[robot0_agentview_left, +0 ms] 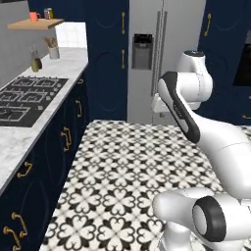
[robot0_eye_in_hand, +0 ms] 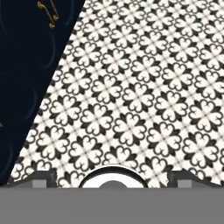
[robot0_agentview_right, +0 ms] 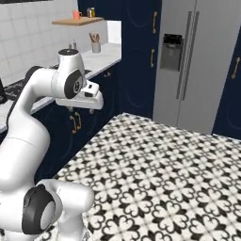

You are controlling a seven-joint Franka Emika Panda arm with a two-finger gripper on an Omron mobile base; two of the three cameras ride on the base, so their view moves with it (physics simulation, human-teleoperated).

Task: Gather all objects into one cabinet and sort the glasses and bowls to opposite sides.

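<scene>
Room: kitchen with a black and white flower floor [robot0_agentview_left: 132,166], a grey fridge [robot0_agentview_left: 166,49] and a tall navy cupboard [robot0_agentview_left: 108,59] beside it.
Jaws: wide open, with nothing between them. The two dark finger tips [robot0_eye_in_hand: 43,178] sit far apart at the bottom of the hand view.
Under the jaws: just the flower floor, well below. They point down at it.
Beside the jaws: a navy door [robot0_eye_in_hand: 26,78] with a gold handle [robot0_eye_in_hand: 48,15], off to one side in the hand view.
Arm: the white arm [robot0_agentview_right: 28,117] is bent up high over the floor, next to the low navy drawers [robot0_agentview_left: 59,147].
Bench: a grey marble bench [robot0_agentview_left: 63,68] with a black stove [robot0_agentview_left: 24,98], a small bottle [robot0_agentview_left: 36,62] and a pot of spoons [robot0_agentview_left: 53,51] on top.
Orange mug: the orange mug [robot0_agentview_left: 33,16] stands on the bare wooden shelf [robot0_agentview_left: 37,23] on the wall, far from the jaws.
Next to the mug: a small dark thing [robot0_agentview_left: 48,13] on the same shelf. It is too small to tell what it is.
</scene>
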